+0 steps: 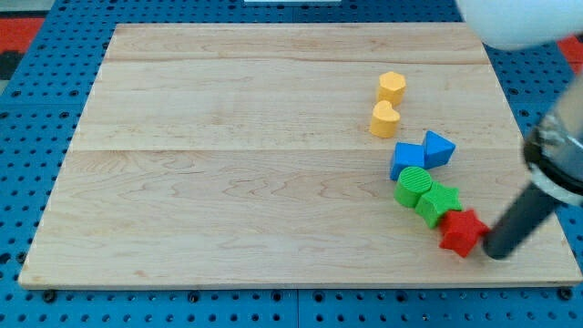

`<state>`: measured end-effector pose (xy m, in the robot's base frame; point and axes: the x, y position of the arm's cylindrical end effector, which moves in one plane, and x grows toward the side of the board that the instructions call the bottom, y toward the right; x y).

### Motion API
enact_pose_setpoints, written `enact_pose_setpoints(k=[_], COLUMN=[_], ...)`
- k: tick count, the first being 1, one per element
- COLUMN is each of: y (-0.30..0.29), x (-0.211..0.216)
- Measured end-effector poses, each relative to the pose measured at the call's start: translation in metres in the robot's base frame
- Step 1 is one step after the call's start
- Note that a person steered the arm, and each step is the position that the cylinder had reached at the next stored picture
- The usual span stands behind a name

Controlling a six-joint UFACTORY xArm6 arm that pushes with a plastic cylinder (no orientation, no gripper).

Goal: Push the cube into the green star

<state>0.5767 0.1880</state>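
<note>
Lower right of frame: my tip (497,252) touches red block (462,232), which abuts green star (437,202). Blue cube (407,160) sits above green cylinder (414,186).

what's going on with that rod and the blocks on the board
A robot arm ending in a dark rod is pushing blocks on a wooden board. My tip sits against the right side of the red block, which touches the green star. A green round block adjoins the star, with a blue cube and blue triangle above. Two yellow blocks lie further up.
</note>
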Motion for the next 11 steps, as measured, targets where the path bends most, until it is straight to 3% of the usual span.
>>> enact_pose_setpoints(k=[1, 2, 3, 4, 5, 6, 7, 9, 10, 11], y=[-0.057, -0.019, 0.042, 0.083, 0.014, -0.026, -0.028, -0.034, -0.032, -0.047], x=[-0.039, -0.030, -0.059, -0.187, -0.281, -0.276, -0.177, -0.100, -0.094, -0.138])
